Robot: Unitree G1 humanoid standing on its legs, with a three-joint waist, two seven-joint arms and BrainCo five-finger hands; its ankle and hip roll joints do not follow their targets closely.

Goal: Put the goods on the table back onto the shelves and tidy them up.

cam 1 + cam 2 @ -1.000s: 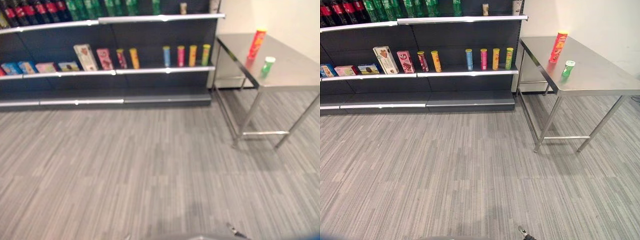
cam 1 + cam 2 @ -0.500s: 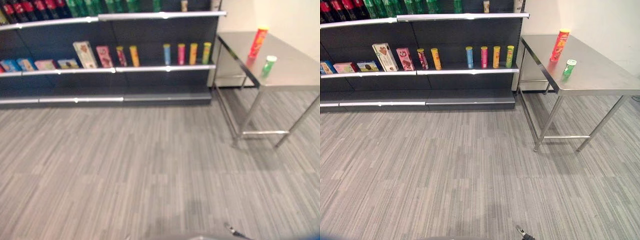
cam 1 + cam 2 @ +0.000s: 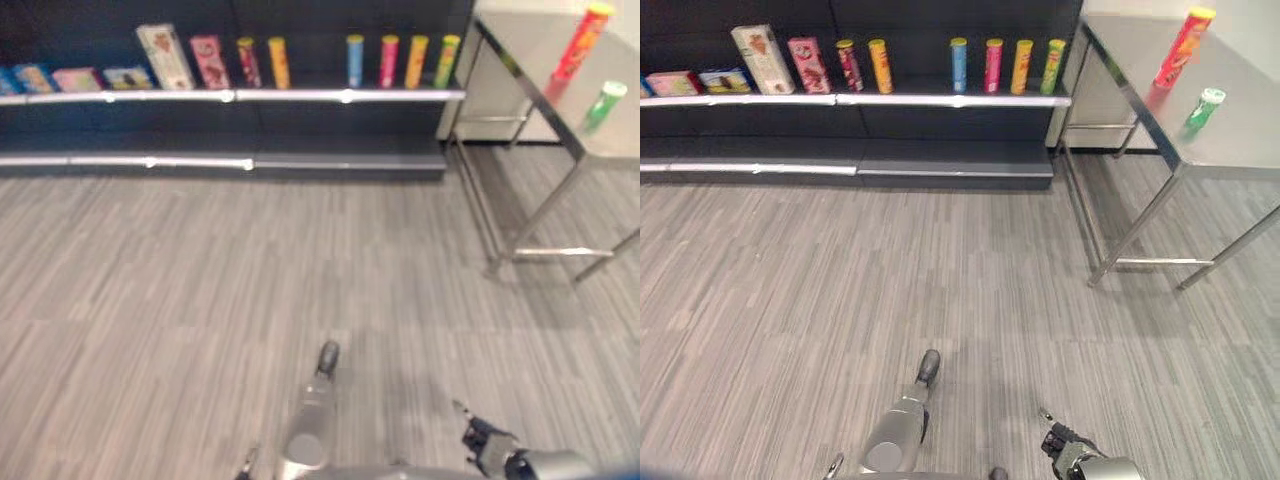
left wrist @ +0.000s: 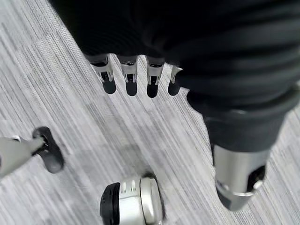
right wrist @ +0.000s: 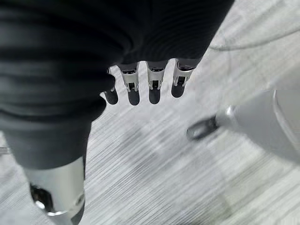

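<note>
Left wrist view gives us the left hand [image 4: 140,77] nearest: fingers hanging straight and relaxed over bare floor, thumb apart, nothing held; right wrist view gives the right hand [image 5: 140,84] the same way, fingers loose and spread a little, empty, over the grey plank floor [image 3: 790,300]; so neither hand carries any goods.

Farther out, in the right eye view, a wide stretch of floor lies between us and the furniture; ahead on the right stands the steel table [image 3: 1250,140], and on it the two goods left to move: a tall red can [image 3: 1183,47] upright near the far side, and a small green can [image 3: 1204,107] just beside it, nearer us, the two apart; we cannot tell whether the green one stands quite straight.

Farthest, along the back wall to the left of the table, the dark shelves [image 3: 940,100]; the middle shelf already holds boxes [image 3: 758,58] at the left and a row of upright cans [image 3: 988,65] toward the right end, near the table.

We judge the task barely begun: both table items untouched, nothing grasped, we stand well apart from the table; left to do: approach, pick up each can, set it in the can row, straighten the row.
</note>
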